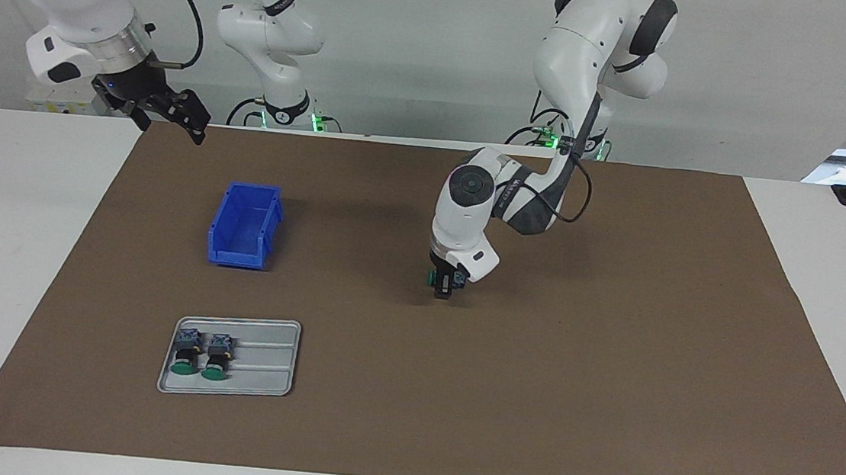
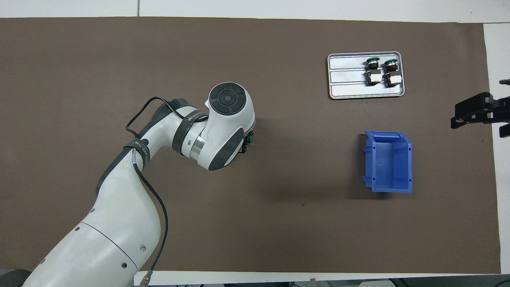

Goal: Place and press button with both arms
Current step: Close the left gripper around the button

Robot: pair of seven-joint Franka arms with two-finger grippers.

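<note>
At the centre of the facing view, the left gripper (image 1: 445, 285) points straight down onto the brown paper mat (image 1: 611, 361), its black fingers set about a small push-button switch (image 1: 432, 277) of which only a sliver of green cap shows at the gripper's side; whether the jaws have closed firmly on it cannot be told. In the overhead view the same green edge (image 2: 250, 139) peeps out beneath the white wrist just left of centre. Two more switches of the same kind (image 1: 201, 352), each with a round flat green cap, black neck and blue-grey block base, lie side by side in the shallow grey metal tray (image 1: 266, 362) at lower left of the facing view. An empty-handed right gripper (image 1: 166, 109) hangs at upper left with its jaws spread wide, over the mat's edge. A blue plastic bin (image 1: 244, 226) sits between tray and robots. Lettering on the left arm's dark wrist band is too small to read
</note>
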